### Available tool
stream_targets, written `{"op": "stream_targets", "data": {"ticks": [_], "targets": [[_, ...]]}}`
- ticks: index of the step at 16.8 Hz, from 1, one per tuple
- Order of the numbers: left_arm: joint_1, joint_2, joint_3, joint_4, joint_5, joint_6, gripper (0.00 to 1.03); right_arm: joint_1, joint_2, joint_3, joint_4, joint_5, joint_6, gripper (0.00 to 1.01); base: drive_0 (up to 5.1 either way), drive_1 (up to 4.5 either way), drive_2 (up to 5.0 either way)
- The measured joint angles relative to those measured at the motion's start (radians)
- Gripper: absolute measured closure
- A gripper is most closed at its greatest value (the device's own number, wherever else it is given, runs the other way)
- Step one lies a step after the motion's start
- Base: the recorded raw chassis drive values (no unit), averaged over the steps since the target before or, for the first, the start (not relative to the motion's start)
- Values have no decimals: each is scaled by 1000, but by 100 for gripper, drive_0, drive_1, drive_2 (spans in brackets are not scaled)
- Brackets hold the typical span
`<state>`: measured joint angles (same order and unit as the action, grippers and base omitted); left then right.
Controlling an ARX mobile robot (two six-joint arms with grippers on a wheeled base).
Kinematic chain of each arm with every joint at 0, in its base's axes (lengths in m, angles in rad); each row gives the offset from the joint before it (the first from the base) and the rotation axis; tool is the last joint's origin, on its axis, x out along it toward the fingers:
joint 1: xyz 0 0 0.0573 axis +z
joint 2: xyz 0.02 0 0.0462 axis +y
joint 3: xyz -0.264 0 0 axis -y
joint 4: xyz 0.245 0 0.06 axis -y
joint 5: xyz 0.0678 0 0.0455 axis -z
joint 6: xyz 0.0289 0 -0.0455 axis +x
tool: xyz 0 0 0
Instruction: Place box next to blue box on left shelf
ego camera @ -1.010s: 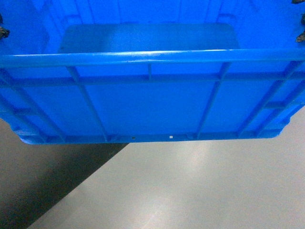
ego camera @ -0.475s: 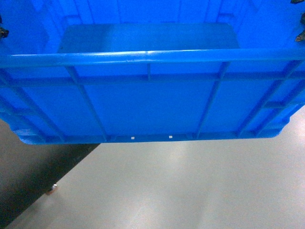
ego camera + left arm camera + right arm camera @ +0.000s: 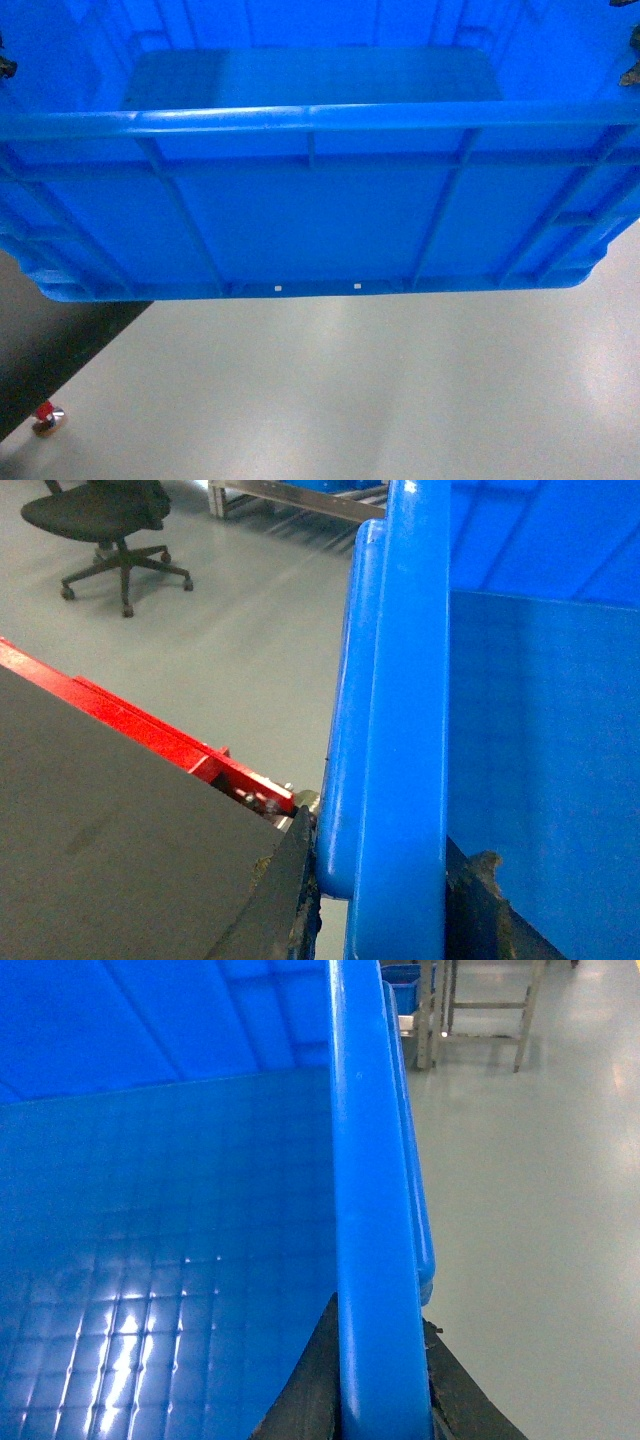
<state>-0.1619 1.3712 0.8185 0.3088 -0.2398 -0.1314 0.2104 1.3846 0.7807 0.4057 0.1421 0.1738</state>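
The box [image 3: 310,220], a bright-blue ribbed crate without a lid, fills the upper head view and hangs above the grey floor. My left gripper [image 3: 395,880] is shut on its left rim, one finger on each side of the wall. My right gripper [image 3: 380,1385] is shut on the right rim [image 3: 370,1210] the same way. In the head view only dark bits of each gripper show, the left gripper [image 3: 6,68] and the right gripper [image 3: 630,72], at the crate's ends. A steel-framed rack [image 3: 290,498] with something blue on it stands far off; I cannot tell whether it is the left shelf.
A red tubular frame [image 3: 150,730] and a dark flat surface [image 3: 100,850] lie close on the left. An office chair [image 3: 110,520] stands on the grey floor beyond. Steel frame legs [image 3: 480,1005] and a small blue bin [image 3: 400,978] are far ahead on the right. A red-capped metal foot [image 3: 45,415] sits low left.
The crate stays fixed in the head view while the floor slides under it. The dark area at lower left has shrunk toward the left, and a red-capped foot has come into view.
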Motion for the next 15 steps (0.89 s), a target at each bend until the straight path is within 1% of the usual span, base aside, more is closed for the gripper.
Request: {"op": "stream_targets", "data": {"ticks": [15], "targets": [[0, 0, 0, 2, 0, 0, 84, 0, 0, 0, 0, 0, 0, 94, -146, -146, -146]]}}
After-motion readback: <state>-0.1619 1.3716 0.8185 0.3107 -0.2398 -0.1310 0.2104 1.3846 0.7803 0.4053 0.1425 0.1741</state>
